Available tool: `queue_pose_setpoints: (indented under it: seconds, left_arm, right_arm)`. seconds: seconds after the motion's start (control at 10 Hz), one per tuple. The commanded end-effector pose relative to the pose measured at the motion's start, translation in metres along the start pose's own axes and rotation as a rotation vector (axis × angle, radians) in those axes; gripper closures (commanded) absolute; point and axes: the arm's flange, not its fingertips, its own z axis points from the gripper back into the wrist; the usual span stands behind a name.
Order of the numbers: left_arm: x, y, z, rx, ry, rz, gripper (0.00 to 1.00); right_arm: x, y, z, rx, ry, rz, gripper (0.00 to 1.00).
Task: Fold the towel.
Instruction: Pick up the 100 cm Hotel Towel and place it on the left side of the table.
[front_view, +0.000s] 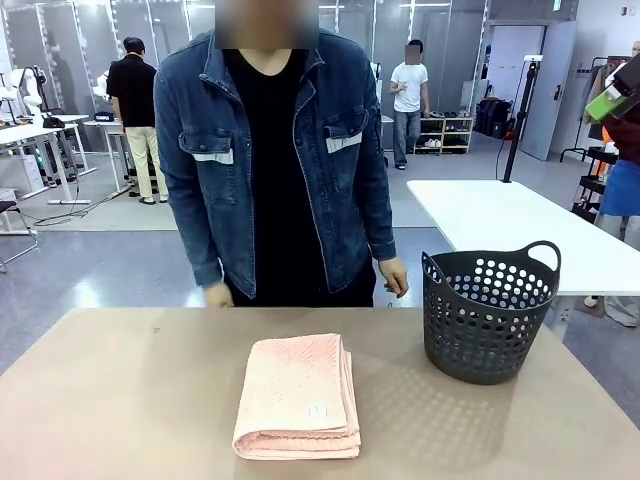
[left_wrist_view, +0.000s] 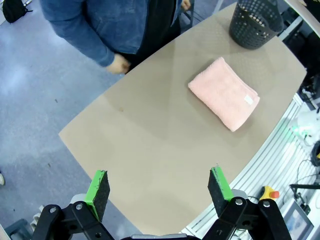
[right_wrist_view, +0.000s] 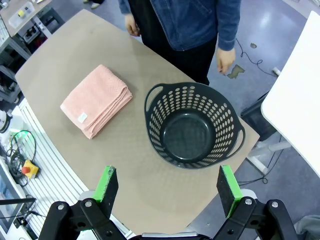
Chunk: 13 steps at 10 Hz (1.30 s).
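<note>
Item: the towel (front_view: 298, 397), salmon-pink terry cloth, lying flat on the tan bench (front_view: 120, 400) as a neat layered rectangle, small white tag (front_view: 317, 410) on top near the robot-side edge; judged already folded, or nearly so. Position: well ahead of and below the left end effector (left_wrist_view: 159, 187), off toward its upper right in that wrist view; well ahead of the right end effector (right_wrist_view: 169, 184) too, toward its upper left, with the dark perforated basket (right_wrist_view: 195, 125) standing between that end effector and the far bench edge, just beside the towel but apart from it. Handling, as a judgement: light, soft and limp, no stiffness of its own; stacked layers likely to slide or fan open if only the top one is pinched; not fragile; the terry pile should grip well against the green pads (left_wrist_view: 97, 186). Best hold: a pinch at a corner or along the rounded folded edge, taking all layers together, ideally one corner per arm. Left end effector: jaws spread wide, nothing between them, high above the bench, touching nothing. Right end effector: likewise spread wide, empty, high above the bench. Person (front_view: 275, 150): standing at the far side, hands (front_view: 394, 276) hanging by the bench edge, clear of the towel.
</note>
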Motion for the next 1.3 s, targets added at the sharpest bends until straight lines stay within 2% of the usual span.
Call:
queue_pose_setpoints:
  seconds: [0.0,0.7,1.0,1.2]
  left_arm:
    - [-0.001,-0.002,0.003,-0.005,0.006,-0.014,0.0]
    - [0.001,-0.004,-0.005,-0.008,0.002,0.009,0.0]
    - [0.002,-0.009,-0.067,-0.053,0.083,0.143,0.0]
    - [-0.005,-0.011,-0.117,-0.141,0.086,0.191,0.0]
  right_arm:
    - [0.001,0.002,0.002,0.002,0.01,0.005,0.0]
    - [0.001,0.002,0.002,0.002,0.01,0.005,0.0]
    - [0.001,0.002,0.002,0.002,0.01,0.005,0.0]
    - [0.001,0.002,0.002,0.002,0.01,0.005,0.0]
